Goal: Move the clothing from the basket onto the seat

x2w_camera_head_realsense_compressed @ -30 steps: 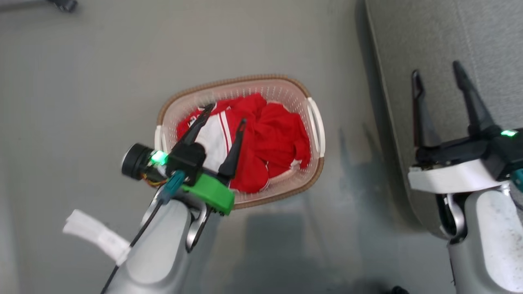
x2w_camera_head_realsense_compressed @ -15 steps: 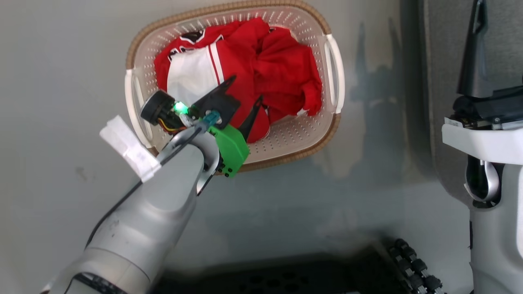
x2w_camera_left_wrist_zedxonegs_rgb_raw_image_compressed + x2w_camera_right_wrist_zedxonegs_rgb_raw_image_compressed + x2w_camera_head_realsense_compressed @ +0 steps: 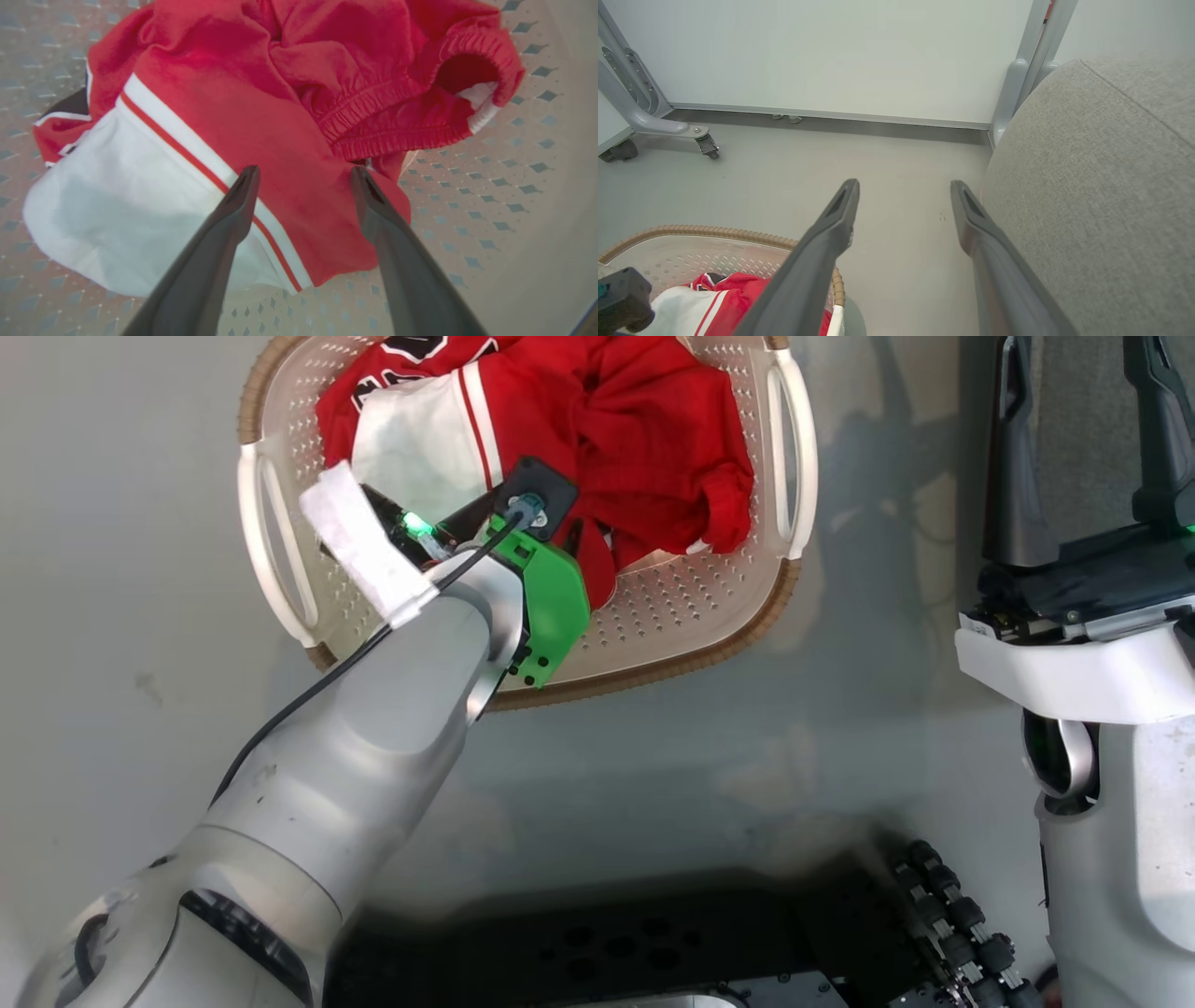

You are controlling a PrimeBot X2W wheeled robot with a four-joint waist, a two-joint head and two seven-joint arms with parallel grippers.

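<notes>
The red sports garments of soft fabric, with a white panel and white stripe trim (image 3: 635, 429), are heaped in the cream-white perforated plastic laundry basket with a brown woven-look rim (image 3: 653, 669). The basket is set on the pale floor (image 3: 140, 616) beside the large grey fabric-upholstered sofa cushion (image 3: 1101, 196). Nothing else is seen in the basket, and part of its dotted bottom is left bare on the near side. No clothing is seen on the visible part of the seat.

The fabric is judged light, limp and easily bunched, so it should drape and trail when lifted. A raised red fold or the gathered elastic band is judged a better hold than the flat white panel. As the pieces lie tangled, more than one may be drawn up together.

The left gripper (image 3: 304, 171) is spread wide over the heap, its fingertips straddling red cloth beside the stripe. Nothing is grasped, and contact cannot be told. The right gripper (image 3: 903, 186) is likewise spread wide and empty, between basket and seat.
</notes>
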